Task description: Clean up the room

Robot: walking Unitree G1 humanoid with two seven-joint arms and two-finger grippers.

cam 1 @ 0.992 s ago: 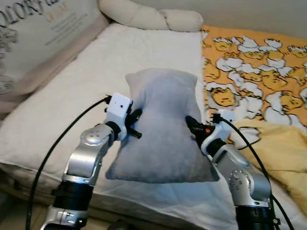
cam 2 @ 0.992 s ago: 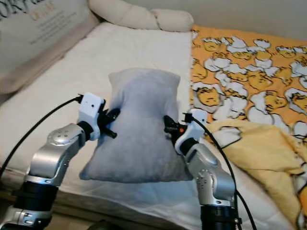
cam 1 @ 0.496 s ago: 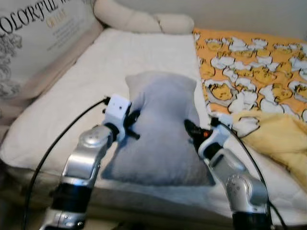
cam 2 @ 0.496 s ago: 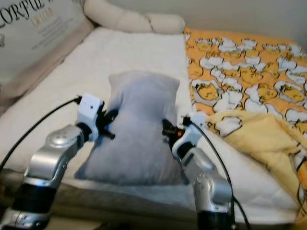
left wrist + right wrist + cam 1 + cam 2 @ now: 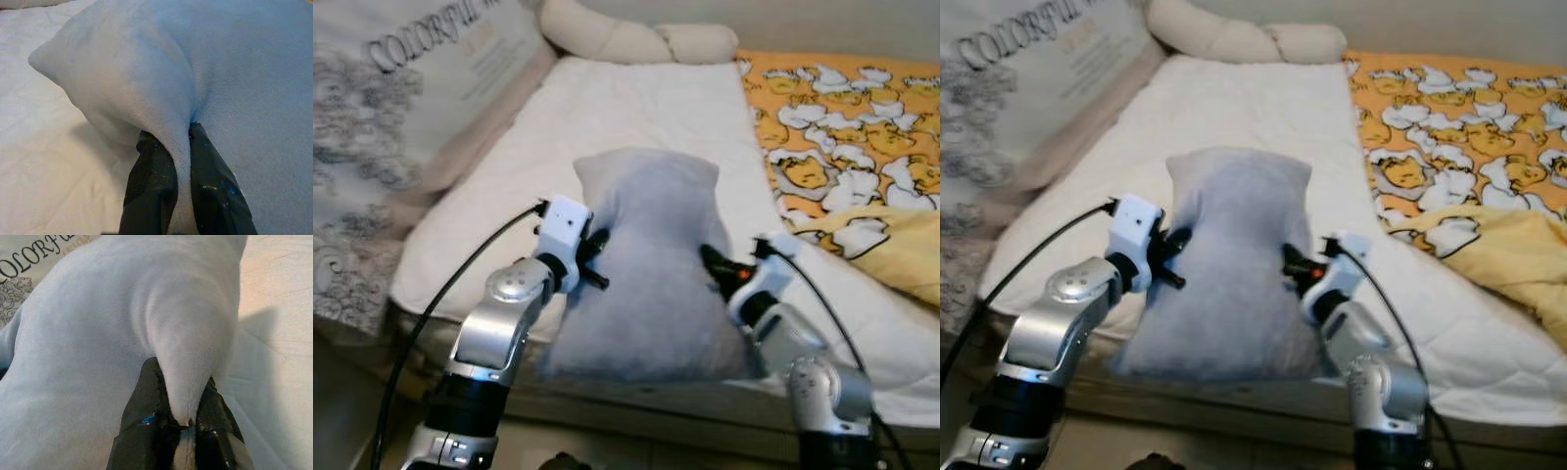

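Pillow, grey, hangs between the two grippers above the white bed. Left gripper is clamped on a fold of its left edge, right gripper likewise pinches its right edge. Beyond the right gripper lies a yellow blanket.

Pillow above mattress, blanket rightward

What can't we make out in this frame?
- Underside of the grey pillow: hidden by the pillow itself.
- Printed bag: lettering cut off by the head view's top edge.
- Yellow blanket: runs off the right edge.
- Both wrist views: fleece folds cover the inner sides of the end effector fingertips.
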